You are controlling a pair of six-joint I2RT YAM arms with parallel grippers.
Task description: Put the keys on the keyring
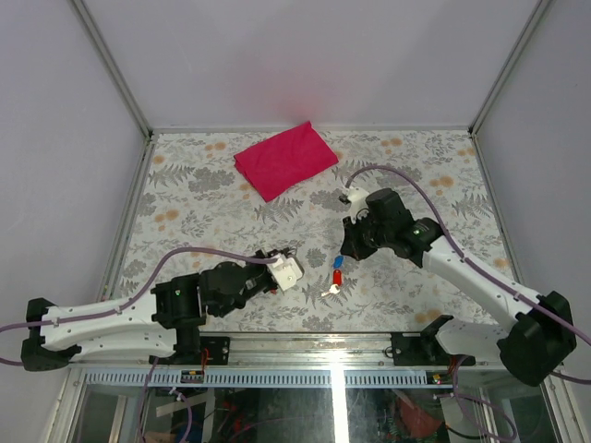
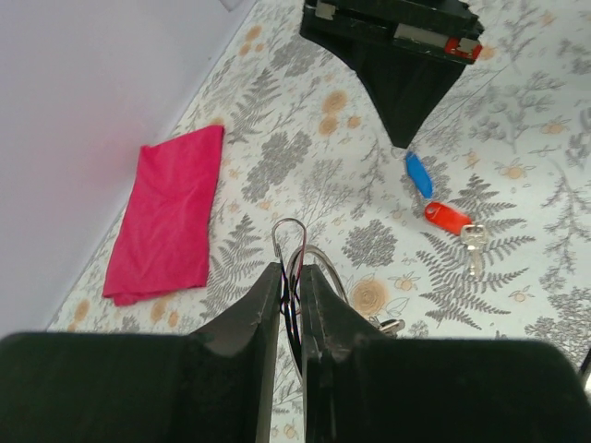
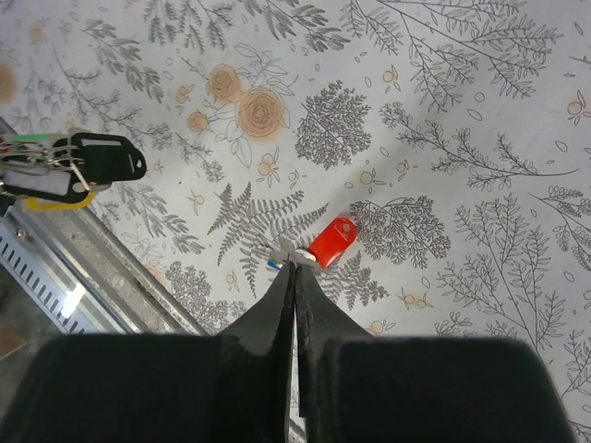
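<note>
The keyring, a thin silver ring (image 2: 325, 258) with black-headed keys and a pale tag (image 1: 288, 273), is pinched in my left gripper (image 2: 290, 277), which is raised over the table's front middle (image 1: 273, 274). The bunch also shows in the right wrist view (image 3: 92, 159). The blue key (image 2: 418, 173) is held in my right gripper's tips, and the red key (image 2: 447, 218) lies on the table just right of it (image 1: 337, 275). My right gripper (image 3: 295, 265) is shut, its tips right over the red key. The red head (image 3: 331, 242) shows just past the tips; the blue one is mostly hidden.
A magenta folded cloth (image 1: 284, 159) lies at the back middle, away from both arms. The table's front edge with a metal rail (image 3: 65, 268) runs close in front of the keys. Enclosure walls stand on the left, right and back.
</note>
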